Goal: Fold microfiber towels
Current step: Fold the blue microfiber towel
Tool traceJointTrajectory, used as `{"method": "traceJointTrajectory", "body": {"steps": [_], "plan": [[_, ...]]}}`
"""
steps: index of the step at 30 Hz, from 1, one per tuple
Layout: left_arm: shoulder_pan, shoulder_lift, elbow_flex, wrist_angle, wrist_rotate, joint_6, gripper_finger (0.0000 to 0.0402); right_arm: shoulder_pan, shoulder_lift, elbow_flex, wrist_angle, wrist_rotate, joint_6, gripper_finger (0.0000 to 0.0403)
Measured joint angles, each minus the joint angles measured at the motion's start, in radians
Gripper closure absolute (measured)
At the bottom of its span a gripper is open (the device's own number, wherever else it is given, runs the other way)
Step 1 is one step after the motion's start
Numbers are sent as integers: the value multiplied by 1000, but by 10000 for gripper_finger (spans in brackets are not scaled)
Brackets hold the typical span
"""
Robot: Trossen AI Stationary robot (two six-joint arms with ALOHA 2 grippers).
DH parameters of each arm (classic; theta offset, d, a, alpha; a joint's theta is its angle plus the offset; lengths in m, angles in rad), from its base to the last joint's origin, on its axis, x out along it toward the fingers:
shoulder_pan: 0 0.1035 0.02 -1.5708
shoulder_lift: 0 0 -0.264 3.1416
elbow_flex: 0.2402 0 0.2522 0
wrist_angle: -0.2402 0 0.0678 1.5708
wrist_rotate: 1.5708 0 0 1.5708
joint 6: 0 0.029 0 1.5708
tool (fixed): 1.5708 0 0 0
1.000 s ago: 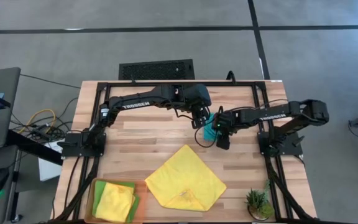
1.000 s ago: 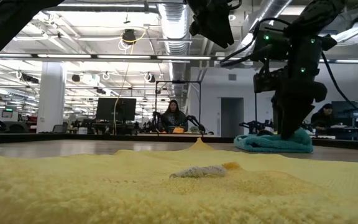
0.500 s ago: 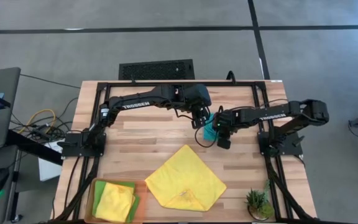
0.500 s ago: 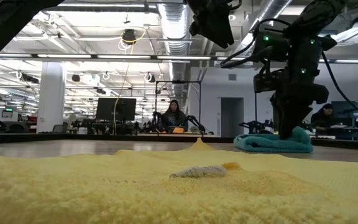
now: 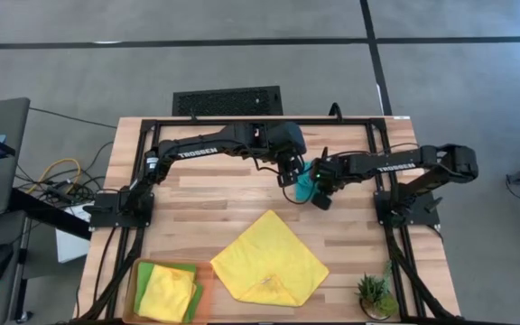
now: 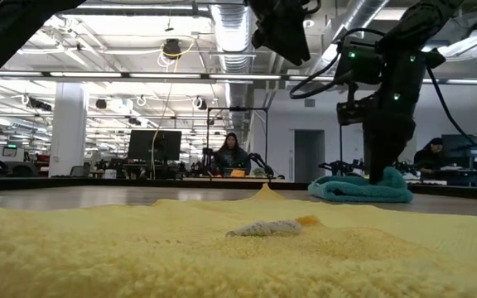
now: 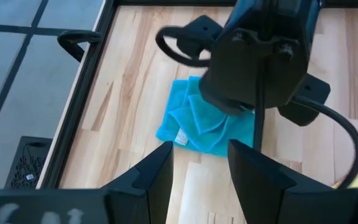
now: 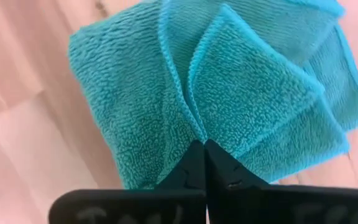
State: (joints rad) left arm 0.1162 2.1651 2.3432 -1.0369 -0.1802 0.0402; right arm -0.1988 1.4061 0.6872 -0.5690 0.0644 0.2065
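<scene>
- Wooden slats of the table are carrying everything – the teal towel is lying bunched near the table's middle, and it serves as the landmark below.
- On that towel the right gripper is pinching, its fingers pressed tight together with only a thin ridge of teal pile between them, if any.
- Risk, as I judge it: so shallow a bite is likely taking one layer only, so a lift could let the folded flaps fan open – or the cloth could slip free altogether.
- High over the table, to the left of the towel, the left gripper is hanging with its fingers apart, holding nothing; the two wrists are crowding each other, so a careless swing could knock them together.
- Toward the front edge from the towel, a yellow towel is lying spread out and unfolded.
- Further off at the front-left corner, the orange tray is holding a folded yellow towel atop a lime green towel.
</scene>
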Motion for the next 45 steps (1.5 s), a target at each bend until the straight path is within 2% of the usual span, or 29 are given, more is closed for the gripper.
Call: {"method": "traceJointTrajectory", "body": {"steps": [7, 12, 16, 20, 27, 31, 34, 37, 45], "plan": [[0, 0, 0, -7, 0, 0, 256, 18, -28, 0, -27, 69, 170, 398], [0, 0, 0, -7, 0, 2, 256, 22, -90, 0, -115, 141, 304, 396], [0, 0, 0, -6, 0, 4, 256, 11, -121, 0, -187, 170, 345, 399], [0, 0, 0, -6, 0, 4, 256, -7, -124, 0, -210, 152, 346, 399], [0, 0, 0, -5, 0, 4, 256, -32, -124, 0, -228, 117, 392, 377], [0, 0, 0, -5, 0, 3, 256, -68, -124, 0, -284, 117, 511, 387], [0, 0, 0, -5, 0, 3, 256, -84, -124, 0, -291, 106, 528, 397], [0, 0, 0, -5, 0, 1, 256, -99, -124, 0, -282, 49, 528, 396], [0, 0, 0, -5, 0, -1, 256, -112, -124, 0, -281, 17, 545, 335]]}}
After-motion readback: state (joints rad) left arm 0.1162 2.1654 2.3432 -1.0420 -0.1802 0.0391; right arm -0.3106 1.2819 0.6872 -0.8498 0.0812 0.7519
